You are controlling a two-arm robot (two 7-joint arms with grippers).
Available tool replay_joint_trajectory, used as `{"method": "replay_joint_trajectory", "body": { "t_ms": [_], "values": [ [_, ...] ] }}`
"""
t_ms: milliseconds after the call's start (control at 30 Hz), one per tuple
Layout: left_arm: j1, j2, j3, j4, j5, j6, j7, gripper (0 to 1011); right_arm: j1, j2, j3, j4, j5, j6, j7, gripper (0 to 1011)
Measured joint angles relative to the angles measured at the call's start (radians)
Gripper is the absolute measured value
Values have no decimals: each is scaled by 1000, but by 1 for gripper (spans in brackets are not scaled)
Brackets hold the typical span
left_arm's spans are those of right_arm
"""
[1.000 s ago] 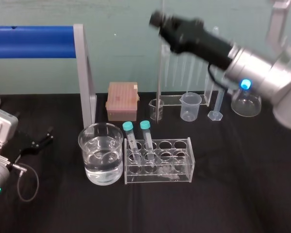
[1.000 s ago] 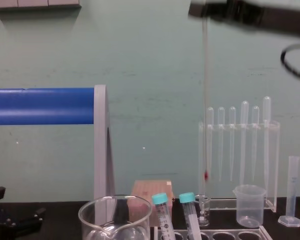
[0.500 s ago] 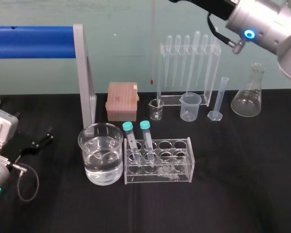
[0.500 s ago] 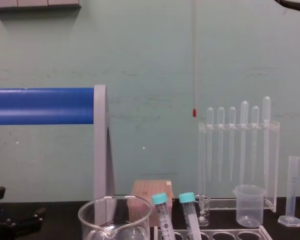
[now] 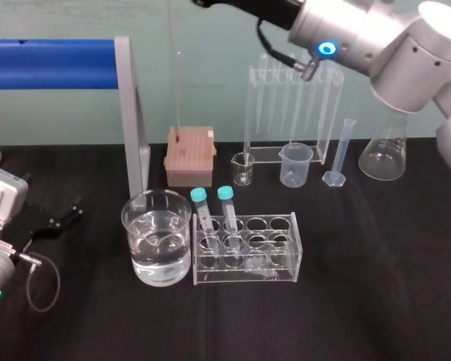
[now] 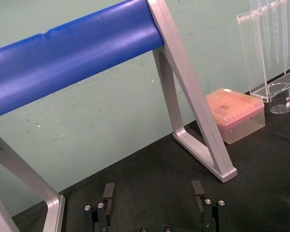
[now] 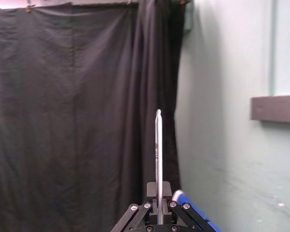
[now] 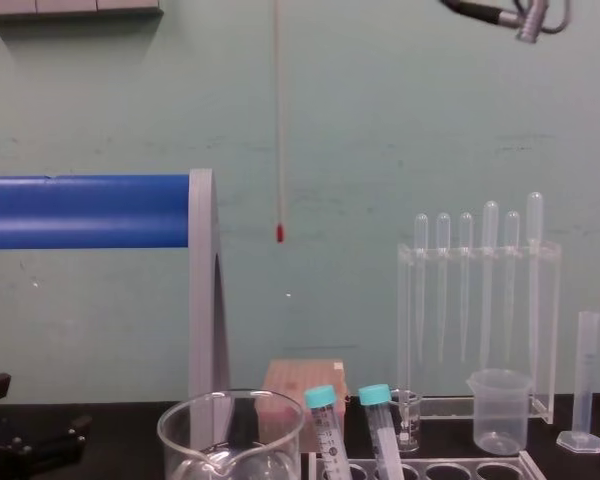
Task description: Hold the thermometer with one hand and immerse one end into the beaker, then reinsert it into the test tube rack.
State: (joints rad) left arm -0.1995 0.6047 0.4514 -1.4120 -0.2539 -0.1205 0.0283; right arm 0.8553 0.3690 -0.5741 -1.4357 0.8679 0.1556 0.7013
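Glass and clear plastic crowd the black tabletop (image 5: pixel 361 286), and the job looks to be at an early stage. The thermometer (image 8: pixel 277 120) is out of the rack (image 5: pixel 244 272) and hangs straight down in the air, its red bulb (image 8: pixel 278 233) lowest and well above the beaker and capped tubes. From the head view the bulb lines up with the pink box (image 5: pixel 189 154) toward the back edge, but I cannot tell how far forward it really hangs. The beaker (image 5: pixel 129 226) stands near the middle of the tabletop, a little to the left side, partly filled with water (image 5: pixel 159 252), and nothing is dipped in it. The rack sits just beside the beaker on its right, with two capped tubes (image 5: pixel 203 210) in the holes at its left end and the other holes open.

My judgement is that the dip is not yet done: the bulb has to be brought over the beaker and lowered into the water, then lifted and slid into a free hole of the rack.

Up high, the right gripper (image 7: pixel 159 195) has its fingers pressed together on the thermometer, pinching the rod near its upper end so that a length of it stands up past the fingertips. By the left edge of the tabletop, the left gripper (image 6: pixel 152 186) rests parked, fingers spread wide with nothing between them.
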Motion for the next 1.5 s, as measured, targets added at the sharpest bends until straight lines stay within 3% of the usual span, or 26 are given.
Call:
{"method": "replay_joint_trajectory", "body": {
  "t_ms": [33, 200, 367, 633, 767, 1100, 1500],
  "values": [
    [0, 0, 0, 0, 0, 0, 0, 1008, 0, 0, 0, 0, 0, 0, 0, 53],
    [0, 0, 0, 0, 0, 0, 0, 1008, 0, -30, -77, 78, -11, -30, 56, 53],
    [0, 0, 0, 0, 0, 0, 0, 1008, -8, -52, -110, 145, -16, -69, 100, 53],
    [0, 0, 0, 0, 0, 0, 0, 1008, -12, -112, -123, 288, -46, -193, 163, 53],
    [0, 0, 0, 0, 0, 0, 0, 1008, -11, -133, -126, 343, -64, -221, 180, 53],
    [0, 0, 0, 0, 0, 0, 0, 1008, -21, -158, -140, 427, -104, -224, 211, 53],
    [0, 0, 0, 0, 0, 0, 0, 1008, -38, -174, -139, 473, -141, -223, 226, 53]
  ]
}}
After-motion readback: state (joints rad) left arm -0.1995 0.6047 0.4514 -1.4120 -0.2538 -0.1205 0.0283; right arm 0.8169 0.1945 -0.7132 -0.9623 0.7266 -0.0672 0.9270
